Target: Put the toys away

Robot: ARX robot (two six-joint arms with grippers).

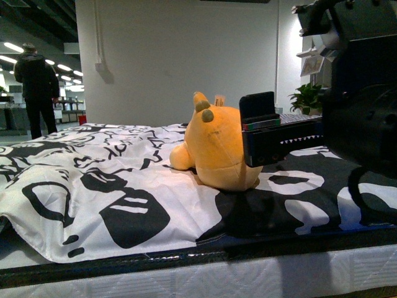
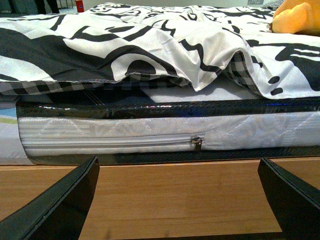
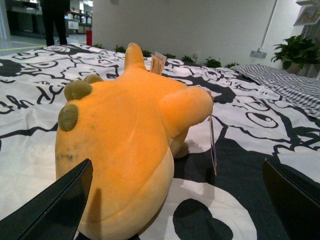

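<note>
Right gripper point(image 3: 177, 167): jaws spread wide, just beside orange plush toy point(image 1: 220, 149), apparently lining up grasp. Toy lies on black-and-white duvet point(image 1: 93, 180). Left gripper point(image 2: 179, 165): wide too, low beside mattress point(image 2: 125, 132), likely idle.

The left gripper point(image 2: 178, 162) gapes wide, facing a zippered mattress point(image 2: 125, 132). A black-and-white duvet point(image 2: 150, 45) covers it, with an orange plush toy point(image 2: 300, 17) on top.
</note>
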